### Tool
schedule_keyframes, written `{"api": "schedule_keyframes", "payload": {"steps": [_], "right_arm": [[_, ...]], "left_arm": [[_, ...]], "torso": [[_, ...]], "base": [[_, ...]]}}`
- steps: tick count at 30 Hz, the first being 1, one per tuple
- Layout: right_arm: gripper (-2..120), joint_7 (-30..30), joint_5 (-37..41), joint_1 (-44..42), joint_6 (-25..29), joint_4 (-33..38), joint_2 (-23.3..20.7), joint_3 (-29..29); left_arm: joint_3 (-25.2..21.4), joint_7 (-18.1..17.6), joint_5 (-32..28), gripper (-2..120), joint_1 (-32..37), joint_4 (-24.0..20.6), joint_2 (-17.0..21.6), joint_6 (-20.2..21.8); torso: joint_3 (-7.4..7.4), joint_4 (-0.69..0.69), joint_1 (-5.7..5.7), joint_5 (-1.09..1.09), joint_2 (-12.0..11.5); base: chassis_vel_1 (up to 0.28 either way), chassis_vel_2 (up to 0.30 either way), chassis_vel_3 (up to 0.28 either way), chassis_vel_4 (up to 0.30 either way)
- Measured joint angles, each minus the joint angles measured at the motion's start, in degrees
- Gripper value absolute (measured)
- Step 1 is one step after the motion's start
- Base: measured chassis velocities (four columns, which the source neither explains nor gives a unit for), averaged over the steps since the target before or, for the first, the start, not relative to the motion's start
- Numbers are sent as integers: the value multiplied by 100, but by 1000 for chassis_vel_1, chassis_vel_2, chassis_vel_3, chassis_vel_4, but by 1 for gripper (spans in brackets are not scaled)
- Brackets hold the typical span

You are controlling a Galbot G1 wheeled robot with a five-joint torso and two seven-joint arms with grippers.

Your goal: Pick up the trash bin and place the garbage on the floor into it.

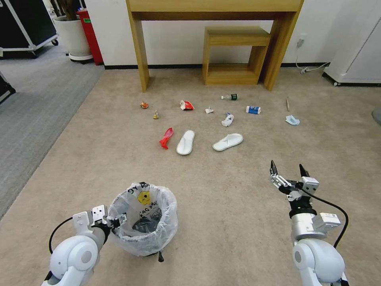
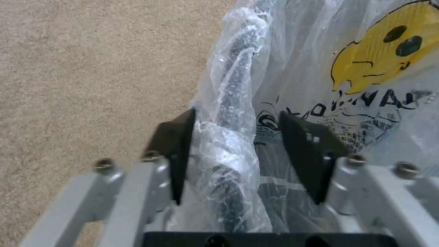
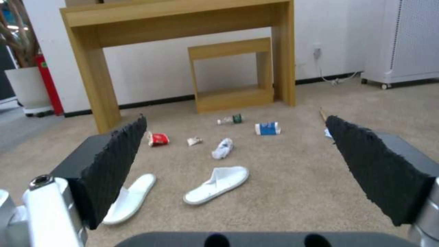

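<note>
Bin rim [image 2: 233,103] between left end effector [image 2: 233,154] pads

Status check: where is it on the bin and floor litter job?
Done: nothing binned yet. In hand: the left claw straddles the trash bin rim, one finger inside and one outside, not yet clamped; the bin appears to sit on the floor. Left: lift it and collect everything, including both slippers and the red bag. The right claw hovers open, empty.

The trash bin [image 1: 143,218] stands on the floor [image 1: 238,206] near-left, the garbage [image 1: 206,123] scattered beyond it before a table [image 1: 214,12].
</note>
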Motion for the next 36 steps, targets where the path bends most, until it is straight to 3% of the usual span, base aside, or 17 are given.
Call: {"api": "schedule_keyframes", "payload": {"steps": [2, 4, 8, 11, 13, 29, 36], "right_arm": [[100, -3, -8, 0, 13, -2, 1, -3], [100, -13, -15, -6, 44, -13, 1, 0], [100, -18, -17, -11, 62, -20, -1, 8], [100, -26, -24, -21, 72, -25, 5, 4], [100, -26, -31, -22, 73, -31, 12, -3], [100, -22, -69, -88, 68, 12, 12, -67], [100, -15, -111, -142, 69, 107, 23, -91]], "left_arm": [[5, 18, 19, 41, 13, 1, 2, -1], [22, 65, 111, 28, 41, 5, 1, -2], [28, 72, 153, 19, 60, 6, -11, -1], [27, 102, 201, 4, 80, 16, -24, -1], [27, 141, 222, 1, 83, 27, -28, 0], [-232, 714, 532, 1, 106, 0, -114, -208], [-507, 763, 596, 1, 182, -264, -30, -306]], "torso": [[0, 0, 0, -1, 0], [0, 0, 0, -1, 0], [0, -1, 0, -1, 0], [1, 0, 0, -1, 0], [0, 0, 0, -1, 0], [5, -5, 0, -15, -2], [3, -2, 0, -8, -2]], "base": [[0, 0, 0, 0], [0, 0, 0, 0], [0, 0, 0, 0], [0, 0, 0, 0], [0, 0, 0, 0], [0, 0, 0, 0], [0, 0, 0, 0]]}}
